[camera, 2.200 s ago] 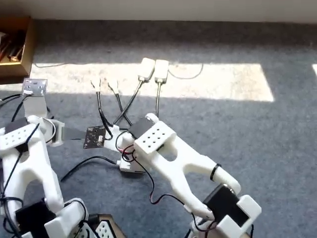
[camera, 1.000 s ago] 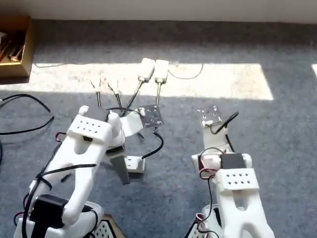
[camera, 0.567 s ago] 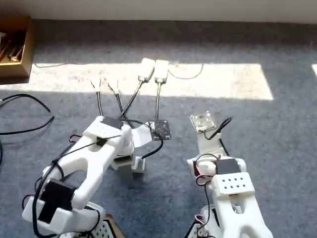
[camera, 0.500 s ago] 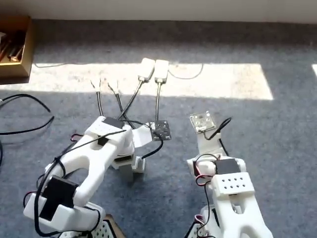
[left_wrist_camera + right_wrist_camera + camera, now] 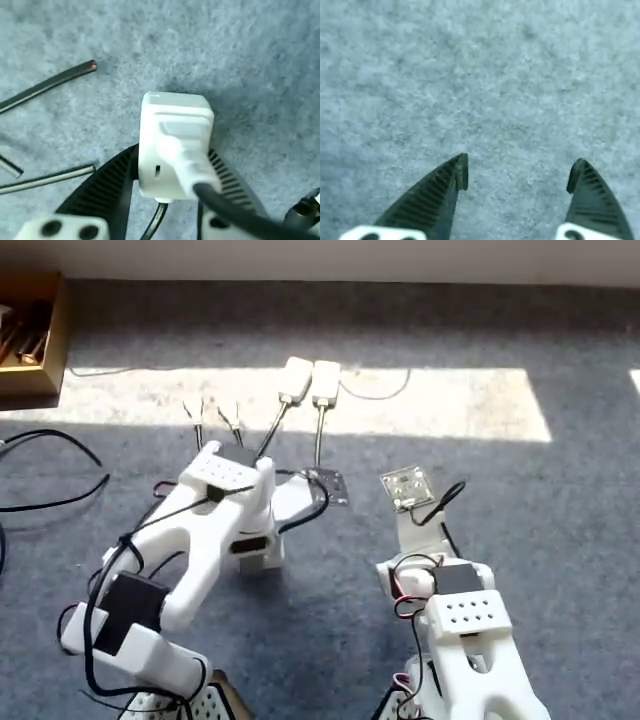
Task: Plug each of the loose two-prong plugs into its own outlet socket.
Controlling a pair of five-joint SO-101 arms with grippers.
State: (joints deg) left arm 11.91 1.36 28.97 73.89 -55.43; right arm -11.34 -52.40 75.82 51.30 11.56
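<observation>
Two states we log, left gripper (image 5: 173, 153) pinched on white corded outlet socket at 8 o'clock over grey carpet (image 5: 470, 75), right gripper (image 5: 518, 175) spread wide, holding nothing, 5 o'clock.

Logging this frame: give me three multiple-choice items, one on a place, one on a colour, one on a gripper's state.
1. The two white blocks far from the arms lie:
A) on the sunlit strip
B) between the two arms
C) under the right arm

2. Their cords are:
A) red
B) black
C) yellow

3. The right gripper is:
A) shut on a plug
B) shut on a cord
C) open over bare carpet

Key:
1 A, the high view shows both blocks in the bright patch.
2 B, dark cords run from them toward the arms.
3 C, its wrist view shows the jaws parted with carpet between them.
</observation>
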